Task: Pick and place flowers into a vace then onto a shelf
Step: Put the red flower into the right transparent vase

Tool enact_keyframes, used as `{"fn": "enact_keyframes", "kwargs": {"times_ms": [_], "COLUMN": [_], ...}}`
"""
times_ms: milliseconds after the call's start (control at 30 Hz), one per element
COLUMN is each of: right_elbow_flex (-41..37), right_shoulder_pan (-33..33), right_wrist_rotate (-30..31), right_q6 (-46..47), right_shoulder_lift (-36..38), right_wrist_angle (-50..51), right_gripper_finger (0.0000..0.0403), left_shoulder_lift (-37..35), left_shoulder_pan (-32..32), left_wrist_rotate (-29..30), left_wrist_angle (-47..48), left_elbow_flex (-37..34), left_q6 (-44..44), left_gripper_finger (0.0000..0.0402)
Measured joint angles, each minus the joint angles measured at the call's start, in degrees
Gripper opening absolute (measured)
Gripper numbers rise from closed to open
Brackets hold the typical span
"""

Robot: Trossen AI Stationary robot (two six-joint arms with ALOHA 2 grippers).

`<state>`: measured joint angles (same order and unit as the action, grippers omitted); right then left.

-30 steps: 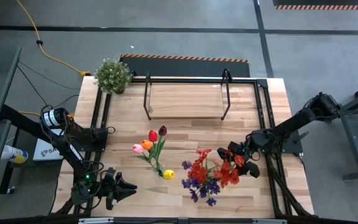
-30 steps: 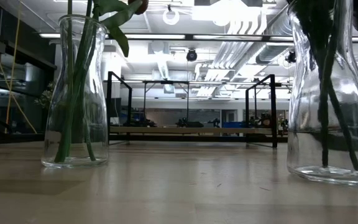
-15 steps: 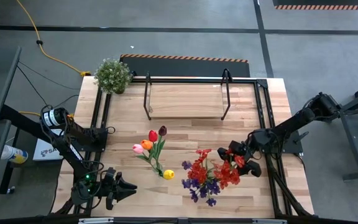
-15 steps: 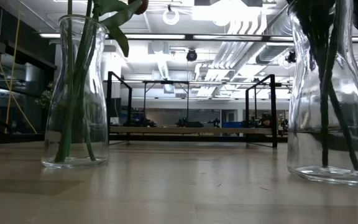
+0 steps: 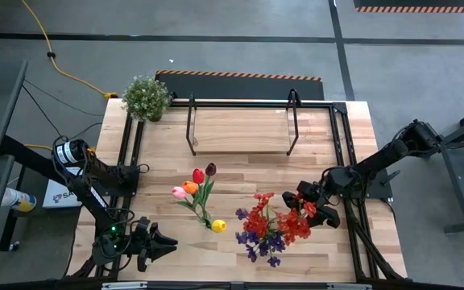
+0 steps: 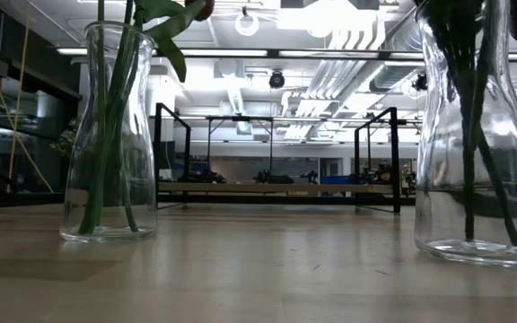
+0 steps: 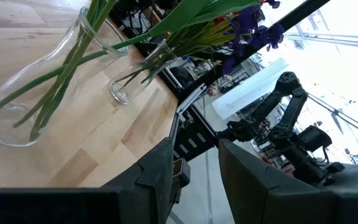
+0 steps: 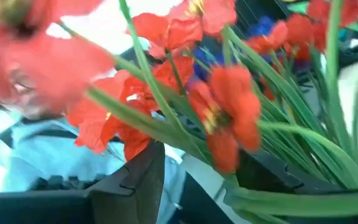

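Two glass vases of flowers stood at the table's six o'clock side, the shelf bare toward twelve. The right hand, fingers apart, nosed into the red sprays; the left hand waited, parted, at seven o'clock. Glass looks slick, breakable and top-heavy; gripping the narrow neck seems safest.

Industrial lab, exposed ceiling ducts, concrete floor

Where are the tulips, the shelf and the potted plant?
tulips (image 5: 196,184): high view, on the cluster of blooms.
shelf (image 5: 240,130): high view, on the bare wood board.
potted plant (image 5: 146,97): high view, on its leafy top.
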<state>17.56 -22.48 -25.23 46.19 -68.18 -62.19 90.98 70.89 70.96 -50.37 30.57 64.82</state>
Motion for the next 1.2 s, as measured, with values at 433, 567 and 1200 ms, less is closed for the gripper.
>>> {"fn": "enact_keyframes", "kwargs": {"times_ms": [433, 567, 1200], "right_elbow_flex": [0.0, 0.0, 0.0], "right_shoulder_pan": [0.0, 0.0, 0.4], "right_wrist_rotate": [-0.6, -1.4, -1.7], "right_q6": [5.3, 7.6, 13.4], "right_shoulder_lift": [0.0, 0.0, 0.0], "right_wrist_angle": [-2.8, -2.8, -5.5], "right_gripper_finger": [0.0179, 0.0179, 0.0179], "left_shoulder_lift": [0.0, 0.0, 0.0], "left_shoulder_pan": [0.0, 0.0, 0.0], "left_wrist_rotate": [0.0, 0.0, 0.0], "left_wrist_angle": [0.0, 0.0, 0.0], "left_elbow_flex": [0.0, 0.0, 0.0], "left_q6": [0.0, 0.0, 0.0], "left_gripper_finger": [0.0163, 0.0163, 0.0163]}}
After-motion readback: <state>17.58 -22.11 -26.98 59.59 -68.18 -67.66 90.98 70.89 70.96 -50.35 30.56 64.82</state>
